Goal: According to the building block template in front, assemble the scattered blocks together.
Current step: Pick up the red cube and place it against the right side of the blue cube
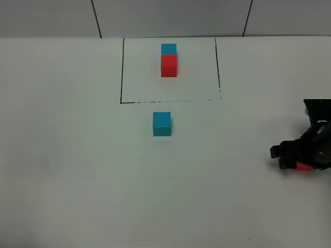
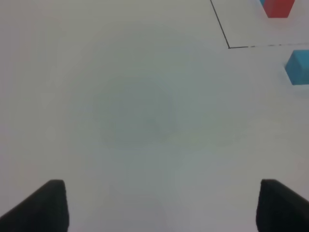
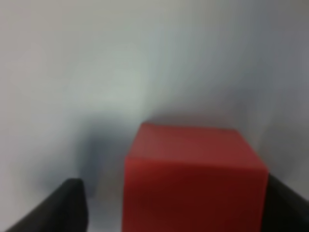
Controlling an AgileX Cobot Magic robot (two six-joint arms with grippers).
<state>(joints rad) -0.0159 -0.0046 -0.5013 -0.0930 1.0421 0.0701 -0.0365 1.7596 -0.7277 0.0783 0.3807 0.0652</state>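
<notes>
The building block template [image 1: 168,61], a cyan cube above a red one, stands inside a thin black drawn rectangle [image 1: 122,72] at the back; its red cube [image 2: 279,7] shows in the left wrist view. One scattered cyan block [image 1: 162,124] [image 2: 298,66] sits just in front of the rectangle. The scattered red block [image 1: 304,167] [image 3: 193,179] lies at the far right, between the fingers of my right gripper [image 1: 297,161] [image 3: 178,198]. One finger is at its side, and a small gap shows at the other. My left gripper [image 2: 159,205] is open over bare table.
A white tabletop [image 1: 77,170] spreads around the blocks. Grey wall panels [image 1: 170,15] rise behind the table's back edge. The right arm's black body [image 1: 318,124] reaches in from the right border.
</notes>
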